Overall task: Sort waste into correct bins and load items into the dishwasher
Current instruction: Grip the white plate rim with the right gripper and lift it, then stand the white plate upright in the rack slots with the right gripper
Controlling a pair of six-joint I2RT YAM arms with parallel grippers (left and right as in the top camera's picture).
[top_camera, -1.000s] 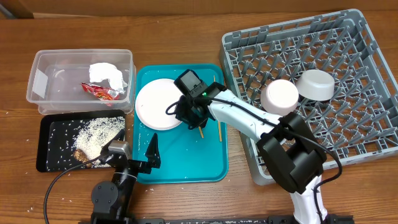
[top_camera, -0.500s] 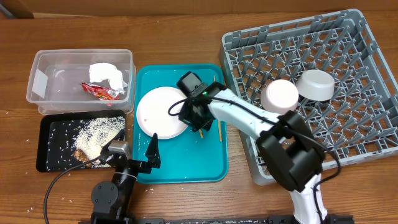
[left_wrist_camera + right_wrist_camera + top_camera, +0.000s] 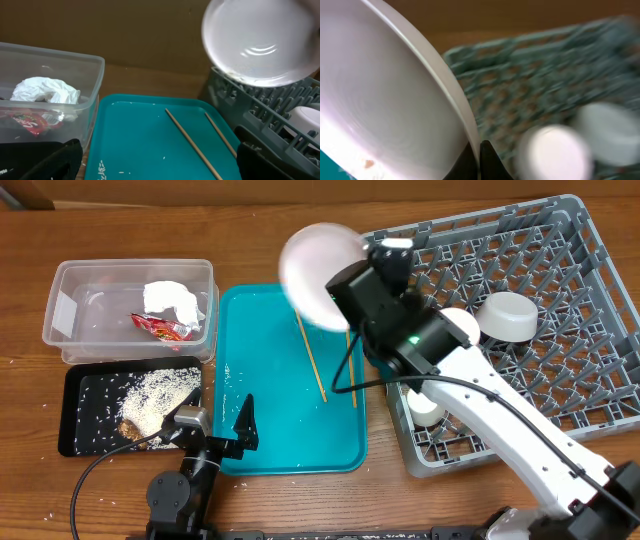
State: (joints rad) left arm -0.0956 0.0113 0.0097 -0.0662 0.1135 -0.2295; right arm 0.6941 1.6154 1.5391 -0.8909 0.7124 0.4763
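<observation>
Waste [image 3: 172,302] binned, pale bowls [image 3: 508,315] racked; my right gripper [image 3: 479,157] clamps the round whitish plate [image 3: 315,260] upper centre; wooden chopsticks [image 3: 311,360] to go.

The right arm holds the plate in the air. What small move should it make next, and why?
Probably carry the plate a little further right, over the dish rack. The right tool pinches the plate's rim. The plate hangs tilted near the rack's left edge, seemingly partly above the teal tray, so it is not yet over the pegs where it could be lowered.
</observation>
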